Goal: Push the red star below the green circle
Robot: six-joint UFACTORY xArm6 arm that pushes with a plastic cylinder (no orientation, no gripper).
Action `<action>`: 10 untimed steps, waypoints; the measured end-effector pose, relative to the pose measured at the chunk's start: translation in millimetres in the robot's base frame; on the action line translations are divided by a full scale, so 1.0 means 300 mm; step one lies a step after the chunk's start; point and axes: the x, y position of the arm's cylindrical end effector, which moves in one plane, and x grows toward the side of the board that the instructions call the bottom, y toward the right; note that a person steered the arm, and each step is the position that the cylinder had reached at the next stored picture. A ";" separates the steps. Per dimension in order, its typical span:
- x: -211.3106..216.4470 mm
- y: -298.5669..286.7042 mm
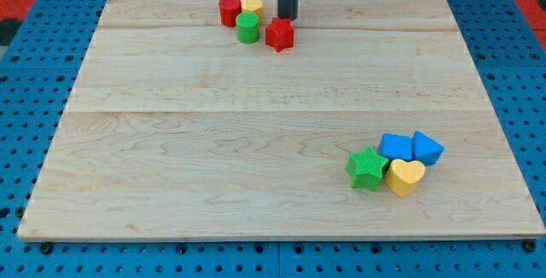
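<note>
The red star [279, 35] lies near the view's top, just right of the green circle [247, 28] and slightly lower than it. A red block [229, 11] and a yellow block [252, 7] sit right above the green circle, touching it. My tip [287, 17] is just above the red star, slightly to its right, at its top edge.
A second cluster lies at the view's lower right: a green star [368, 169], a yellow heart [405, 176], a blue block [395, 147] and a blue triangle [426, 148]. The wooden board [256, 141] rests on a blue pegboard surface.
</note>
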 end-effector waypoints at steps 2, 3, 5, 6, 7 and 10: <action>-0.071 -0.144; -0.025 -0.223; -0.008 -0.156; 0.042 -0.108; 0.016 -0.048; 0.183 -0.062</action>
